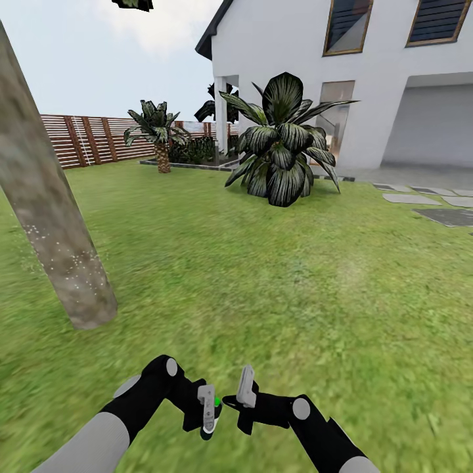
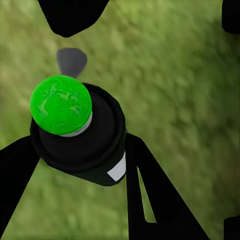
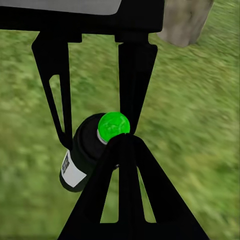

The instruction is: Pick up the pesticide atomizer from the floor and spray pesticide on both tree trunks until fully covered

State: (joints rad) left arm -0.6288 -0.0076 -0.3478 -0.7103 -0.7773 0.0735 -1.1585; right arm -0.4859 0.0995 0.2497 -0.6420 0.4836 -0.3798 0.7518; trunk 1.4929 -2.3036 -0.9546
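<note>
From the head: the speckled tree trunk (image 1: 56, 246) stands left of the arms, so swing the left claw (image 1: 209, 408) toward it. Left wrist: atomizer (image 2: 77, 132) clamped between fingers. Right wrist: right claw (image 3: 122, 145), fingers together, presses its green cap (image 3: 113, 125).

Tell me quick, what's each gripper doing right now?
Left gripper: shut on the pesticide atomizer.
Right gripper: shut.

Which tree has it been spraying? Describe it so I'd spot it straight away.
Start at the white house, then look across the lawn to the near left. The thick, bare grey-beige trunk leaning there is it; pale specks dust its lower bark, unlike the leafy palms.
</note>
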